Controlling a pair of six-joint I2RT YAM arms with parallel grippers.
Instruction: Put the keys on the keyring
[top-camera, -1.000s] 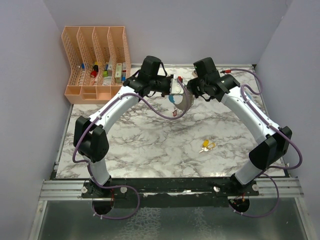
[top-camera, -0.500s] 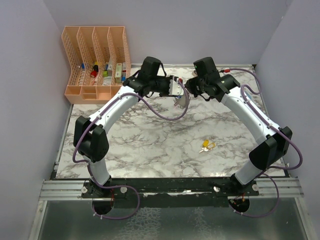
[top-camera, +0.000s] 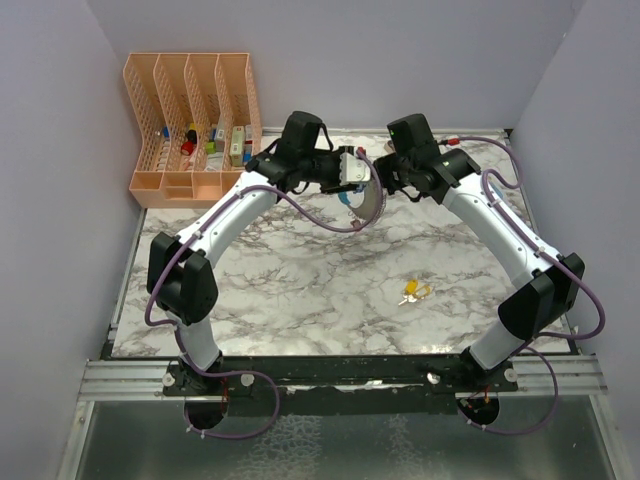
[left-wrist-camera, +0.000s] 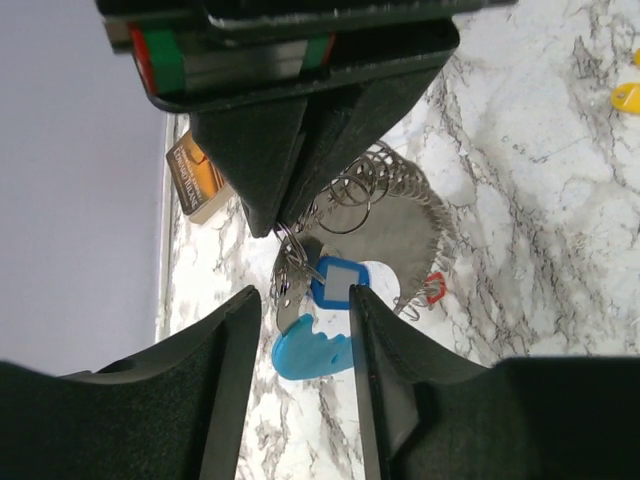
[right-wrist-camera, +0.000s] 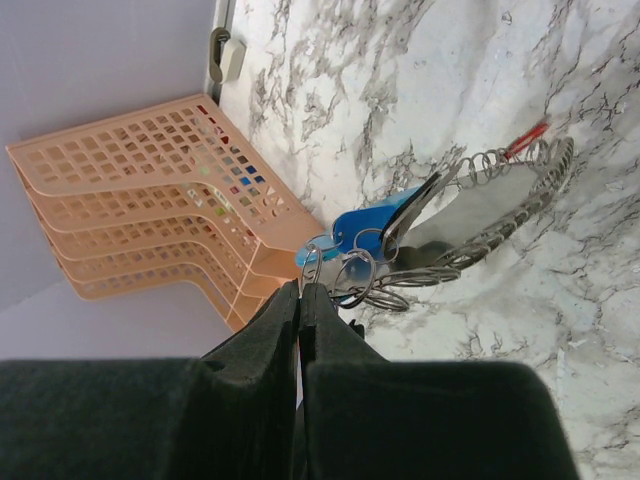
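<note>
Bright, even light — soft shadows, little glare

Your keyring (top-camera: 366, 207) hangs in the air over the back of the tabletop (top-camera: 300, 280), held up by its thin rings. It has a blue curved piece (left-wrist-camera: 305, 355), a small red tag (left-wrist-camera: 432, 289) and fanned grey metal pieces (left-wrist-camera: 420, 235). The little yellow keys (top-camera: 413, 291) lie flat on the tabletop, well apart from it.
</note>
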